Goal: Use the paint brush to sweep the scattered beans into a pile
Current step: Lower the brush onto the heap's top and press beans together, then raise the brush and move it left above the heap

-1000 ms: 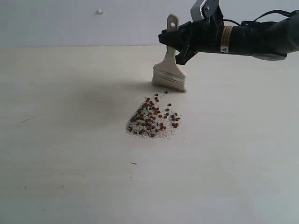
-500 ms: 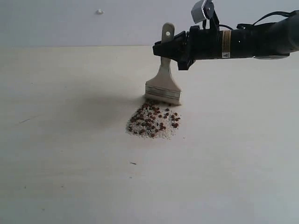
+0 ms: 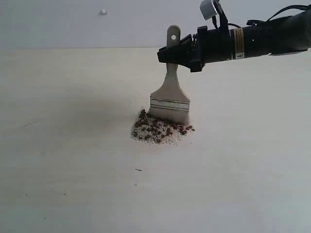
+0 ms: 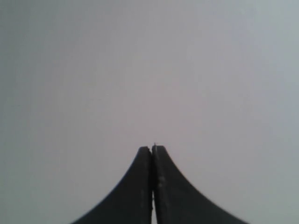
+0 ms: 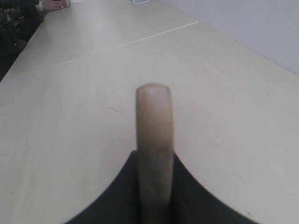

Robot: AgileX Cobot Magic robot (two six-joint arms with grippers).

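Note:
The paint brush point(image 3: 169, 99) stands nearly upright, its pale bristles pressed into the far side of the beans point(image 3: 160, 130). These small reddish-brown beans lie in a tight heap mixed with whitish crumbs on the pale table point(image 3: 73, 145). My right gripper point(image 3: 171, 54) reaches in from the right and is shut on the brush's wooden handle, just below the hole at its end. The right wrist view shows the handle point(image 5: 153, 140) clamped between the dark fingers of my right gripper point(image 5: 153, 156). My left gripper point(image 4: 152, 149) is shut and empty, facing a plain grey surface.
A small white object point(image 3: 103, 12) sits far back by the wall. A few dark specks point(image 3: 138, 170) mark the table in front of the heap. In the right wrist view the table stretches away, with a person's hand point(image 5: 51, 4) at its far end.
The right gripper has carried the brush forward. The bristles moved from behind the beans onto the heap's far edge, pushing the far beans inward.

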